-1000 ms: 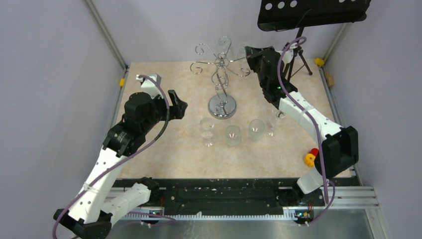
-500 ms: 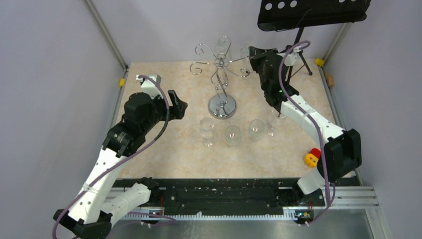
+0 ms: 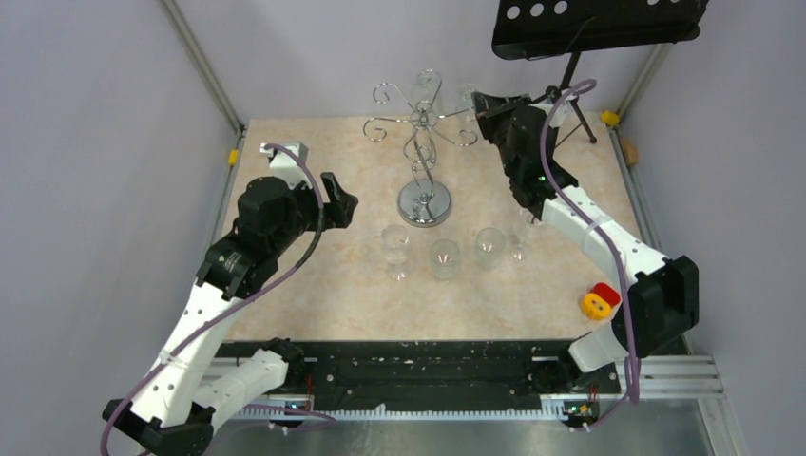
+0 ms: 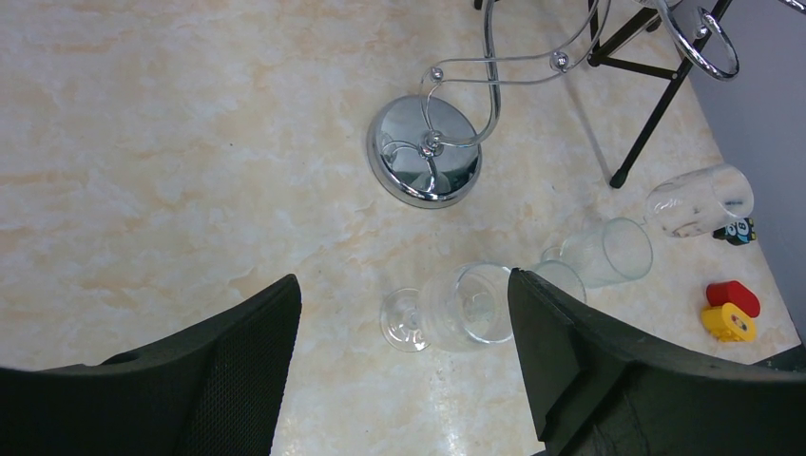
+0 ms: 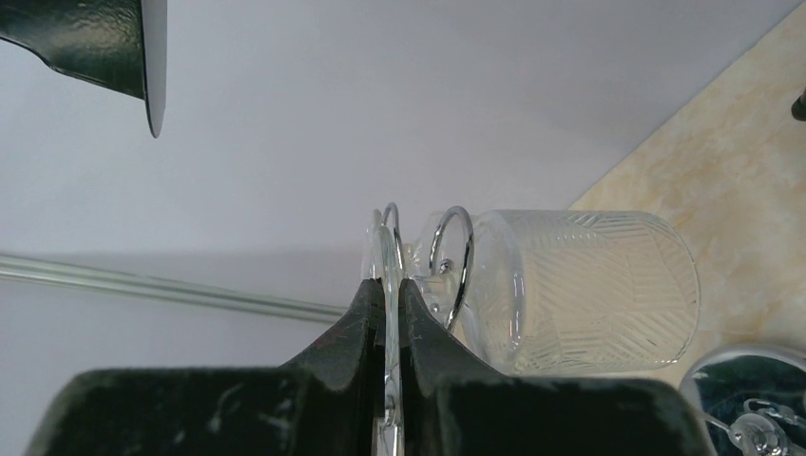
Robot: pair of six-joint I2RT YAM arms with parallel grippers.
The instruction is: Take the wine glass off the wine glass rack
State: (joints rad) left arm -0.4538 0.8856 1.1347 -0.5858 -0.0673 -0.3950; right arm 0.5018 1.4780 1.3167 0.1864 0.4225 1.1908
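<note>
Beige marbled tabletop (image 3: pixel 314 171). At left: left arm (image 3: pixel 214 294), elbow bent, left gripper (image 3: pixel 339 202) hovering beside the wine glass rack (image 3: pixel 419 122), jaws spread wide. At right: right arm (image 3: pixel 589 228) stretched to the rack's right spiral, right gripper (image 5: pixel 388 290) pinched on the thin foot of the wine glass (image 5: pixel 589 285), whose clear, line-patterned bowl hangs in the chrome curl.

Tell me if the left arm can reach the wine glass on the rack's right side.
Probably not: the right gripper grips that wine glass, and the wine glass rack stands between it and the left gripper.

A patterned wine glass (image 5: pixel 589 285) hangs from a curled arm of the chrome wine glass rack (image 3: pixel 425 203).
</note>
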